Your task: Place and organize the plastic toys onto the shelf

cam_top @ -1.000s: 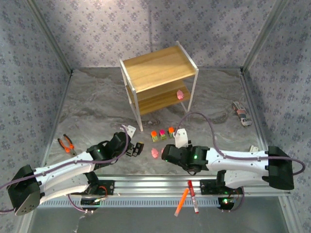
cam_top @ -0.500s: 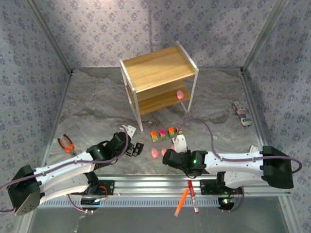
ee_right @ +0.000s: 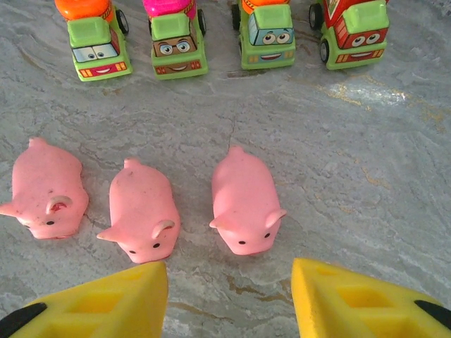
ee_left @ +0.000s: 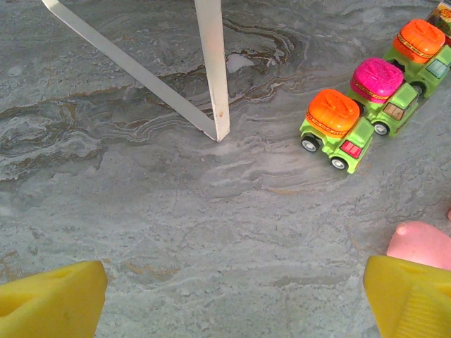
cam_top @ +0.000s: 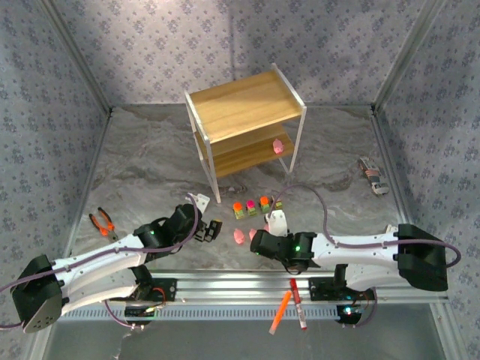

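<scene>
Right wrist view: right hand (ee_right: pixel 229 282) released, poised below the pink plastic pig (ee_right: pixel 244 204) at frame centre, seemingly for grasping.

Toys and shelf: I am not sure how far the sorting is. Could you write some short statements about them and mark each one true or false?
1. Three pigs lie in a row on the table. True.
2. The four trucks are on the shelf. False: they stand in a row on the table, behind the pigs.
3. A fourth pig is on the shelf's lower board. True.
4. The right gripper holds a pig. False: its jaws are open with nothing between them, close to the pigs.
</scene>
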`<state>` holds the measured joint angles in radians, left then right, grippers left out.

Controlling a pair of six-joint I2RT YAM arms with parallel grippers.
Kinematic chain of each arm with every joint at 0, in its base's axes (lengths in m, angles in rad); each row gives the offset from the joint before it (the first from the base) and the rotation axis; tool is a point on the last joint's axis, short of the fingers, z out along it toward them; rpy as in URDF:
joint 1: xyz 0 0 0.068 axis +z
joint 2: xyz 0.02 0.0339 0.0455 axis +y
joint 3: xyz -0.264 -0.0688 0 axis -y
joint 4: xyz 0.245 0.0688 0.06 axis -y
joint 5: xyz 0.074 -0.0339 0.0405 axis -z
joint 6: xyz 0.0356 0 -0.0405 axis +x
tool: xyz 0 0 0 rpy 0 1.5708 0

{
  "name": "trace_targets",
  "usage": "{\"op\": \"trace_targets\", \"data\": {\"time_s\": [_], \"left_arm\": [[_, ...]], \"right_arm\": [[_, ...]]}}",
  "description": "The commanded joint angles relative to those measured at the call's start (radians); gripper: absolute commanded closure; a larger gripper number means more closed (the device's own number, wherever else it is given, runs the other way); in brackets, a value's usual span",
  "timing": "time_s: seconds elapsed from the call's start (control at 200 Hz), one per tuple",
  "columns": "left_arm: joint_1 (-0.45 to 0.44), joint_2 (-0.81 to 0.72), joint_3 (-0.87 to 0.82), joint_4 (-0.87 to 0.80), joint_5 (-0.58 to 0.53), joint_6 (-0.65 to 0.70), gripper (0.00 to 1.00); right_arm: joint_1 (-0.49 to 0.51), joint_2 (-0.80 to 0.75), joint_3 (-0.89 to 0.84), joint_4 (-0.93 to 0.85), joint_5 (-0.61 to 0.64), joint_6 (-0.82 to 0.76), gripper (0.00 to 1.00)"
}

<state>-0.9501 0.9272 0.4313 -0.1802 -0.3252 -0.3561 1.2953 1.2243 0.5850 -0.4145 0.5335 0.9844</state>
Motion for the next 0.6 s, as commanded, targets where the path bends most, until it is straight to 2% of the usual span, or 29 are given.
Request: {"op": "trace_targets", "data": {"time_s": [0.0, 0.595], "left_arm": [[-0.006, 0.013, 0.034, 0.004, 0.000, 0.014, 0.06], [-0.006, 0.027, 0.038, 0.004, -0.002, 0.012, 0.06]], "right_arm": [[-0.015, 0.022, -0.017, 0.001, -0.008, 0.025, 0.48], [-0.086, 0.056, -0.043, 0.084, -0.072, -0.025, 0.49]]}}
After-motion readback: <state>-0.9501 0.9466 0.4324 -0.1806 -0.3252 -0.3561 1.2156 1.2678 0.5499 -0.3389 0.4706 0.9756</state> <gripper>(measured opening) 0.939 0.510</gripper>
